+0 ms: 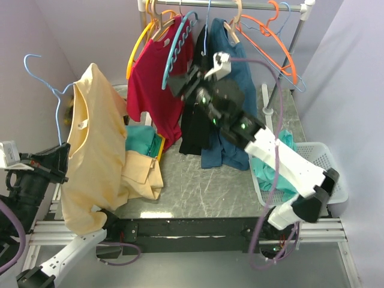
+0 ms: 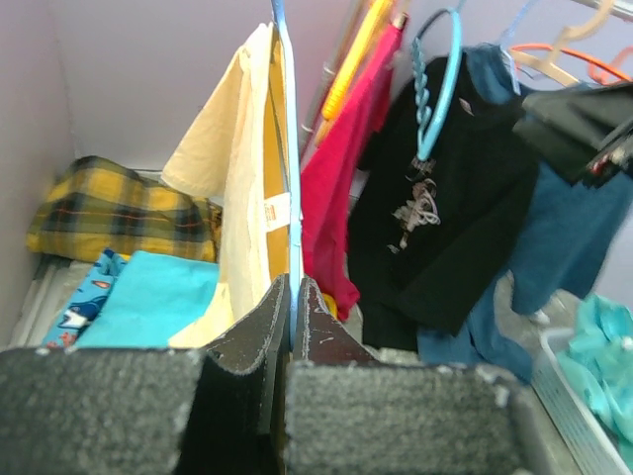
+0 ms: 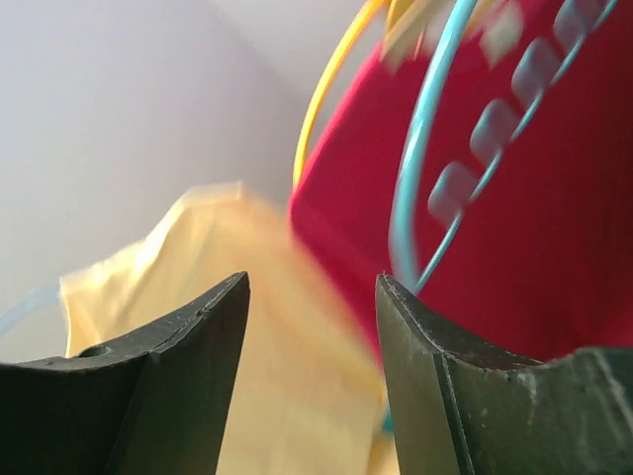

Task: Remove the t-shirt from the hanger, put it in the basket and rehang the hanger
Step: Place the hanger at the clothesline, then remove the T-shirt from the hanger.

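Note:
A pale yellow t-shirt [image 1: 96,150] hangs on a light blue wire hanger [image 1: 57,99] at the left, held off the rail. My left gripper [image 1: 62,159] is shut on the hanger's wire; in the left wrist view the jaws [image 2: 293,297] pinch the blue wire [image 2: 289,148], with the t-shirt [image 2: 237,178] draped beside it. My right gripper [image 1: 180,84] is open and empty, up near the rail in front of a red shirt. In the right wrist view its jaws [image 3: 312,287] frame the yellow t-shirt [image 3: 247,297], which is some way off.
A clothes rail [image 1: 252,6] at the back carries a red shirt [image 1: 159,84], a teal hanger [image 1: 174,54], a black shirt [image 1: 195,126], a blue shirt [image 1: 231,132] and orange hangers [image 1: 270,36]. Folded clothes [image 1: 144,156] lie below. A white basket [image 1: 327,162] stands at the right.

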{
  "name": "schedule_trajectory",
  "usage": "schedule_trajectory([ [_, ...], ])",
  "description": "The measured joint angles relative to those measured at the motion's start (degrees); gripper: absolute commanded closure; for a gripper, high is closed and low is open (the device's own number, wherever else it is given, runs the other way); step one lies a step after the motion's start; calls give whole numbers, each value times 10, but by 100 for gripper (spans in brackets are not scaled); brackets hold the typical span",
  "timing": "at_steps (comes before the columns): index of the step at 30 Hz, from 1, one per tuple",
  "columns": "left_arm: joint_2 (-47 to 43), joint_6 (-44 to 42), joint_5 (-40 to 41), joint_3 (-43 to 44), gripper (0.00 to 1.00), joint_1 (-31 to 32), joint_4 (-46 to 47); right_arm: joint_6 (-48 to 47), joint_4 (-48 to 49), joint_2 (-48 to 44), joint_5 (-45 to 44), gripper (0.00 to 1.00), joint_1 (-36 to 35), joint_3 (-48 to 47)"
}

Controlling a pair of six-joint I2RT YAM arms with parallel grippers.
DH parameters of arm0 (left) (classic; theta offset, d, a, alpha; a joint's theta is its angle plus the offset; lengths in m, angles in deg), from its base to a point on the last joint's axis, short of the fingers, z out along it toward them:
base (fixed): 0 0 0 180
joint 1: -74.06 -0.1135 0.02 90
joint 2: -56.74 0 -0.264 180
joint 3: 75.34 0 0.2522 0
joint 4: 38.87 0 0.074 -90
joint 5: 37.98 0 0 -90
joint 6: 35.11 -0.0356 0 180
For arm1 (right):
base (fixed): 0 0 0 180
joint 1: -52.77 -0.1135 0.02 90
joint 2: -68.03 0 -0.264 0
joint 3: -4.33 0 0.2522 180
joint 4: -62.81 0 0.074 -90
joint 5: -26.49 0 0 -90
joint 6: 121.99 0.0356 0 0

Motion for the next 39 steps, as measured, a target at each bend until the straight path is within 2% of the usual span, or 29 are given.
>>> schedule_trajectory([
  [5, -28, -2, -58, -17, 99, 0, -12, -32, -36, -79, -28, 37, -75, 95],
  [9, -40, -11, -123, -35, 99, -1, -19, -64, -63, -121, -40, 35, -106, 146],
  [20, -55, -75, -357, -71, 99, -3, -33, -196, -130, -251, -35, 33, -158, 176],
  [27, -11, -70, -384, 16, 99, -2, -29, -251, -158, -313, -25, 32, -171, 170],
  [33, 40, -53, -450, 68, 99, 11, 17, -286, -176, -350, -8, 25, -182, 165],
  [39, 83, -33, -508, 105, 99, 20, 51, -332, -182, -396, 2, 23, -184, 156],
])
